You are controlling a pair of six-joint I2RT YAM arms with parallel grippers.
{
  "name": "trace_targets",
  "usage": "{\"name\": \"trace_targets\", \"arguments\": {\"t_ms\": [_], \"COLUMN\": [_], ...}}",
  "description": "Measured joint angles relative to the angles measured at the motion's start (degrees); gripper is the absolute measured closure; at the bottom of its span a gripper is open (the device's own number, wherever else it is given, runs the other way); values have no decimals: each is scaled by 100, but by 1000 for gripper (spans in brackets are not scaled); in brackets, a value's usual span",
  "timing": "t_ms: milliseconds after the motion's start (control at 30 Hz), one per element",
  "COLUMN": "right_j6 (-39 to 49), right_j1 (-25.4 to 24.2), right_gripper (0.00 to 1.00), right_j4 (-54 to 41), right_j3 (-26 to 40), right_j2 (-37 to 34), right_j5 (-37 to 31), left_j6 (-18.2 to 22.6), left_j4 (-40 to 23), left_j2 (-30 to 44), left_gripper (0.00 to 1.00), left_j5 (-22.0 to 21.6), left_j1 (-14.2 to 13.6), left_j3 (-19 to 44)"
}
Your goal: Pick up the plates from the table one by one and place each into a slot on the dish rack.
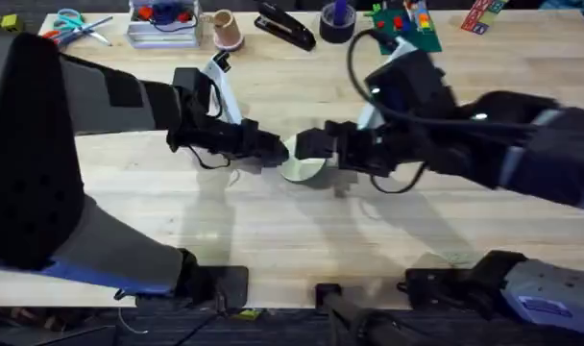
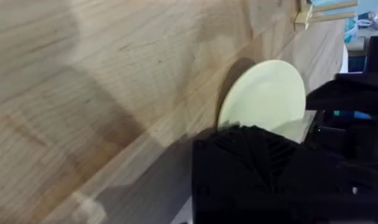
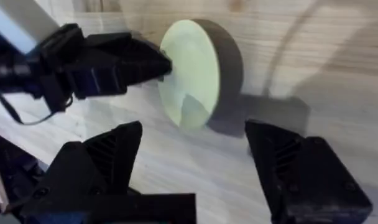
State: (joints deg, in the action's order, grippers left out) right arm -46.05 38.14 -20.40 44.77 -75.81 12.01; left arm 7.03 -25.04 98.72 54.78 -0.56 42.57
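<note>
A pale cream-yellow plate (image 1: 303, 167) is tipped up on its edge at the middle of the table (image 1: 273, 231). My left gripper (image 1: 271, 150) is shut on its rim from the left. In the right wrist view the left gripper's black fingers (image 3: 153, 61) pinch the plate (image 3: 189, 68). My right gripper (image 1: 327, 144) is just right of the plate and is open (image 3: 201, 168), its fingers spread wide and not touching it. In the left wrist view the plate (image 2: 267, 96) rises beyond my own finger, and thin pale sticks of the dish rack (image 2: 310, 15) show at the far edge.
Along the table's back edge are scissors (image 1: 69, 23), a clear box (image 1: 162, 26), a tan cup (image 1: 227, 31), a black stapler (image 1: 284, 27), a dark tape roll (image 1: 337, 23) and a green baseplate with toy bricks (image 1: 407, 27). The near half of the table is bare wood.
</note>
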Motion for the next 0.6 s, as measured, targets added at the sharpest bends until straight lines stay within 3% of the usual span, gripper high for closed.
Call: {"name": "trace_targets", "arguments": {"t_ms": [300, 600], "right_j6": [-399, -611], "right_j1": [255, 257], "right_gripper": [38, 95], "right_j4": [808, 838], "right_j3": [-4, -4], "right_j2": [-901, -986], "right_j5": [4, -139], "left_j6": [0, 0], "left_j4": [0, 0], "left_j2": [2, 1], "left_gripper": [960, 960], "left_j5": [0, -1], "left_j1": [0, -4], "left_j3": [0, 0]}}
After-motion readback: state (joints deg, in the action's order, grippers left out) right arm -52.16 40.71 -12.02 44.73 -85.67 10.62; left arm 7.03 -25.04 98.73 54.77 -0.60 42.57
